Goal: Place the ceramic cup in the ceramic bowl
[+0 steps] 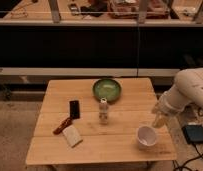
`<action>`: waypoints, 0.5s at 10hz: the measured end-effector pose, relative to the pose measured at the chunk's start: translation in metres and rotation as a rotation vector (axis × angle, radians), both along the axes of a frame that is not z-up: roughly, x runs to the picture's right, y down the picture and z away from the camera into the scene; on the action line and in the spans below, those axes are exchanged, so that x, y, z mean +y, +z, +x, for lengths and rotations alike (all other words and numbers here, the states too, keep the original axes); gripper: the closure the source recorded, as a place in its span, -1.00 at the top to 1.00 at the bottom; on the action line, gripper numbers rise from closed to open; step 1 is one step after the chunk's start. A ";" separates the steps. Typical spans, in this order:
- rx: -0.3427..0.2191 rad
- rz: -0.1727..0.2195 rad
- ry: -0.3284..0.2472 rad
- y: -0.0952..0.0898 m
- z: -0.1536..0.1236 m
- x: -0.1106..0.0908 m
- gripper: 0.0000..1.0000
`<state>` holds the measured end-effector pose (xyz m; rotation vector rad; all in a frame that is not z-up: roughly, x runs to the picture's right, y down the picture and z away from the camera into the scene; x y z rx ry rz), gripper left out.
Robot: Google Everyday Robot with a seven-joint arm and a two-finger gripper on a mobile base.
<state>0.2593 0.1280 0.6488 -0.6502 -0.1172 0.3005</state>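
Camera view: the ceramic cup (146, 136) stands upright near the front right corner of the wooden table (95, 150), well apart from the ceramic bowl (107, 90) at the back edge. 1 small bottle (103, 111) stands between them. The gripper (158, 120) hangs just beside the cup, up and to the right; it is part open.

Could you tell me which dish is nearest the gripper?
The white ceramic cup, close by the gripper at the table's edge; the green ceramic bowl lies farther off.
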 end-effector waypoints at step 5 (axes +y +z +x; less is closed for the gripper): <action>0.013 -0.082 -0.032 0.036 0.010 0.039 0.15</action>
